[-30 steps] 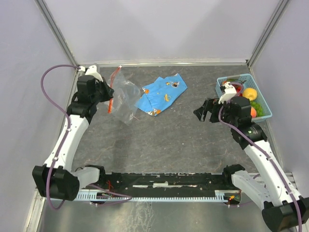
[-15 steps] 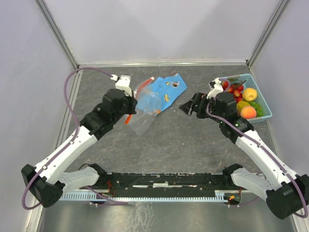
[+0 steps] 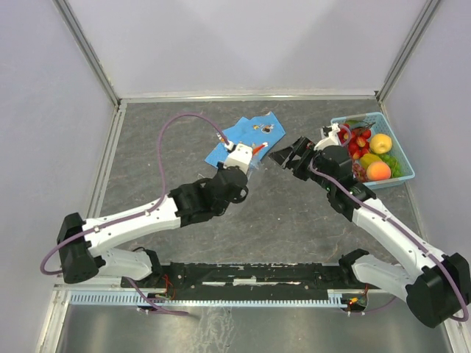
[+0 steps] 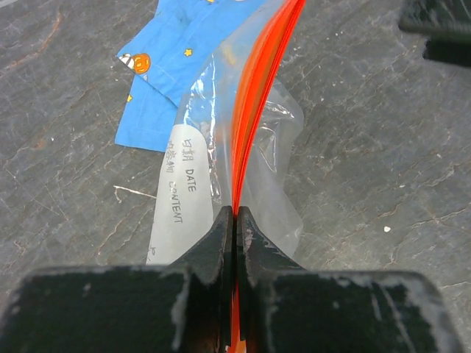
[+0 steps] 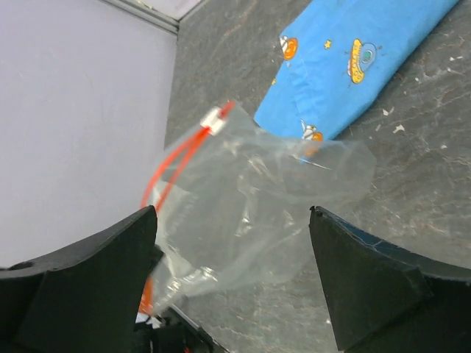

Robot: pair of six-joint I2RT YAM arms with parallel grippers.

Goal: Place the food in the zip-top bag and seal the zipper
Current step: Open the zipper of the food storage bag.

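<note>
My left gripper (image 4: 235,215) is shut on the red-orange zipper (image 4: 257,88) of the clear zip-top bag (image 4: 193,198) and holds it up over the table centre (image 3: 252,152). The bag hangs from the jaws, partly in front of the blue cloth. My right gripper (image 5: 232,213) is open and empty, its jaws facing the bag (image 5: 257,206) from the right; in the top view (image 3: 285,157) it is close beside the bag. The food (image 3: 368,151), strawberries, a lemon, an orange and grapes, lies in the light-blue basket (image 3: 403,163) at the right.
A blue patterned cloth (image 3: 259,129) lies on the table behind the bag; it also shows in the left wrist view (image 4: 176,88) and the right wrist view (image 5: 353,66). Walls close in at the back and both sides.
My left arm has swung from the far left to the centre, carrying the bag by its zipper. My right gripper has moved left from the basket toward the bag.
</note>
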